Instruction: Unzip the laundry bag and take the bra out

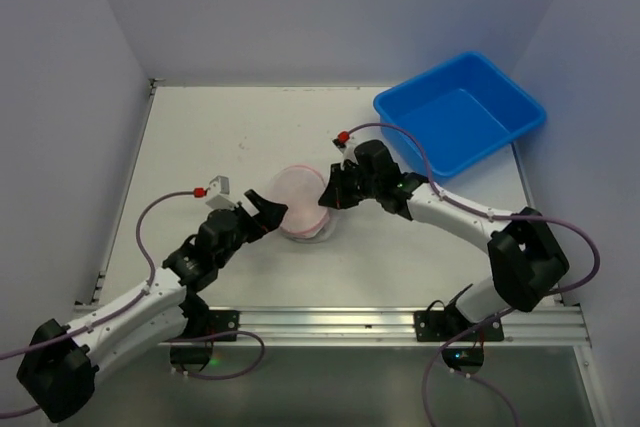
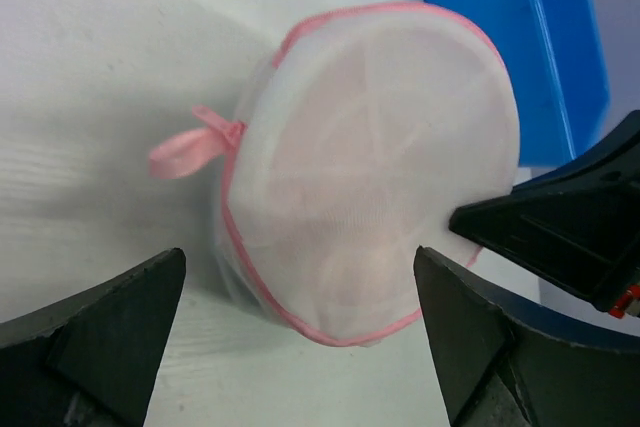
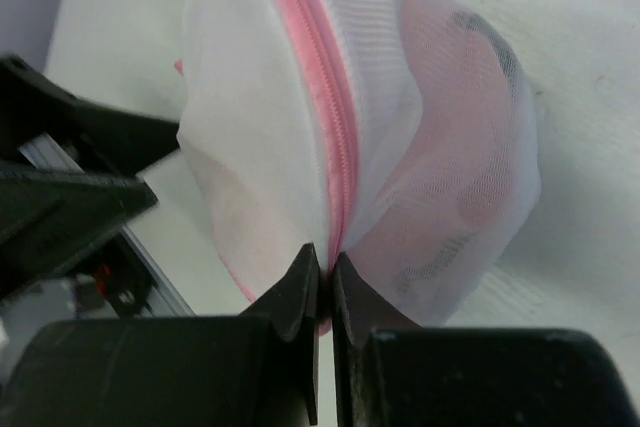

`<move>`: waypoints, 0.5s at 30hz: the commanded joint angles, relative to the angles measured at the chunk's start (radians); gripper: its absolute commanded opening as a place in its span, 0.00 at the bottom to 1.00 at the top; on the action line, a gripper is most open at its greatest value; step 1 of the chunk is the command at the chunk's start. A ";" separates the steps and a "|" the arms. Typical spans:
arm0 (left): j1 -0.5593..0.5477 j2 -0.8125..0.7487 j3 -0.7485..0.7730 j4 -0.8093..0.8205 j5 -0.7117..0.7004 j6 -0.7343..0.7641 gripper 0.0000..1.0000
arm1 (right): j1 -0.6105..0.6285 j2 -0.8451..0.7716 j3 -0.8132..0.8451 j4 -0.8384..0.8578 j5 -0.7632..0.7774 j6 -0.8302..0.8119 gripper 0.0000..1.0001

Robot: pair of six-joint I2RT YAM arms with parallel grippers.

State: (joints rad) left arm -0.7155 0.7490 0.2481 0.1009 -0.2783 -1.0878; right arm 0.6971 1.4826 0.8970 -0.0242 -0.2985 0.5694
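My right fingers (image 3: 300,297) pinched the laundry bag's (image 3: 440,127) zipper (image 3: 322,107), which ran straight up-frame from them; left fingers (image 2: 110,317) sat wide.

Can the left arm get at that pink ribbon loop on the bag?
Probably yes: the left gripper is open facing the laundry bag, and the pink loop sticks out on its side, uncovered.

Far-left table (image 1: 220,137): open surface, passage unobstructed. Far right: blue tub (image 1: 460,112) blocks the corner. Centre: laundry bag (image 1: 303,204) is closely flanked, with the left gripper (image 1: 272,215) spread wide at its near-left and the right gripper (image 1: 326,195) pinched on its pink seam at right. Access remains from the far side. Walls (image 1: 60,97) enclose left, far and right.
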 commanded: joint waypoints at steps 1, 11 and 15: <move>0.103 -0.001 0.121 -0.153 0.094 0.245 1.00 | -0.030 0.047 0.141 -0.245 -0.099 -0.375 0.00; 0.165 0.242 0.444 -0.340 0.249 0.669 1.00 | -0.105 0.169 0.417 -0.606 -0.389 -0.807 0.00; 0.166 0.289 0.454 -0.317 0.394 0.689 0.97 | -0.108 0.215 0.462 -0.678 -0.444 -0.902 0.00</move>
State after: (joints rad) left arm -0.5564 1.0195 0.6704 -0.1825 -0.0330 -0.4953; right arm 0.5892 1.6722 1.2984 -0.5785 -0.6338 -0.1707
